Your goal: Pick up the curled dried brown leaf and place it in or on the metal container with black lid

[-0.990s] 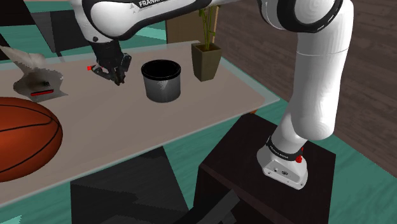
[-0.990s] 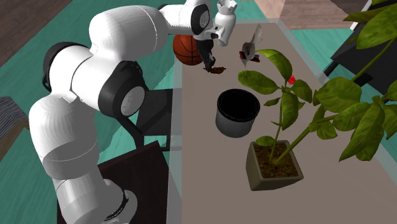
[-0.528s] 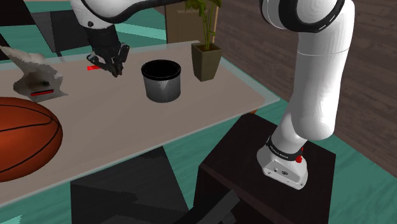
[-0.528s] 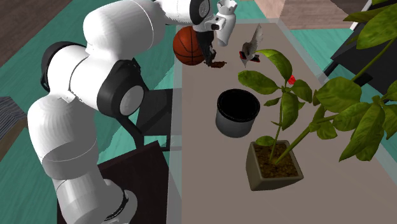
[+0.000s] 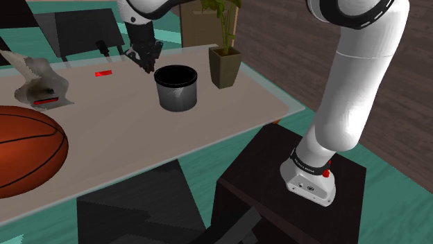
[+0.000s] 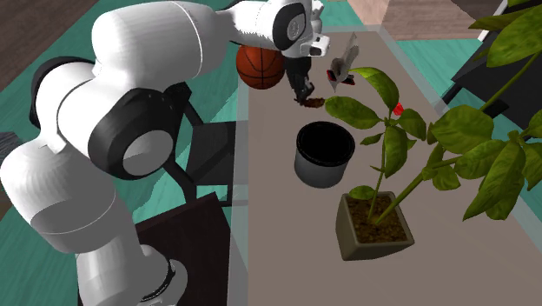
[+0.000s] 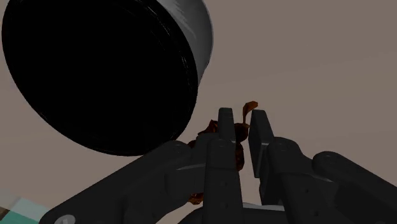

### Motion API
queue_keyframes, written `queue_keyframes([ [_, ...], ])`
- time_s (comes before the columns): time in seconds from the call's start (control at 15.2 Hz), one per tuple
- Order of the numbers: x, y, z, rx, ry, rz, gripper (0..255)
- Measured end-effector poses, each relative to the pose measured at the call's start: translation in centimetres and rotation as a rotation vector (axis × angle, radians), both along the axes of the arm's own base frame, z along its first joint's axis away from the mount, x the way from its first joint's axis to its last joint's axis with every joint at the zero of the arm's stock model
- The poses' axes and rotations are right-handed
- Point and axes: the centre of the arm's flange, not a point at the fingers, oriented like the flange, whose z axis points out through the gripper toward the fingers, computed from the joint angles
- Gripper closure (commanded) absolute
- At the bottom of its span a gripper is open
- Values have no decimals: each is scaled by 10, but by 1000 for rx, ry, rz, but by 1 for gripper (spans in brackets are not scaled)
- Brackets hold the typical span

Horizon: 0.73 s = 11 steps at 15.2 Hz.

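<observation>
The dark grey metal container (image 5: pixel 175 88) (image 6: pixel 324 154) stands upright near the table's middle, its mouth black and wide. My black gripper (image 5: pixel 147 61) (image 6: pixel 306 94) hangs above the table just behind the container's rim, on the basketball's side. In the wrist view the gripper (image 7: pixel 242 124) is shut on the curled brown leaf (image 7: pixel 240 132), whose tip pokes out past the fingertips (image 7: pixel 226 124). The container's opening (image 7: pixel 95 70) lies close beside the gripper. The leaf (image 6: pixel 311 102) shows as a small brown scrap under the hand.
A basketball (image 5: pixel 28 149) (image 6: pixel 261 68) rests at one end of the beige table (image 5: pixel 125 138). A grey crumpled object with a red strip (image 5: pixel 41 89) and a small red marker (image 5: pixel 104 73) lie nearby. A potted plant (image 5: pixel 225 66) (image 6: pixel 373 228) stands past the container.
The gripper has carried the leaf up off the table and toward the shoulder view's right, from near the red marker to just beside the container's rim.
</observation>
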Motion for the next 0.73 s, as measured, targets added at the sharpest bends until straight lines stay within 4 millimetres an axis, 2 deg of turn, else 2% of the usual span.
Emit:
queue_keyframes([
  [0.66, 15, -129, -7, 0, 0, 0, 255],
  [0.73, 16, -137, -8, 0, 0, 0, 255],
])
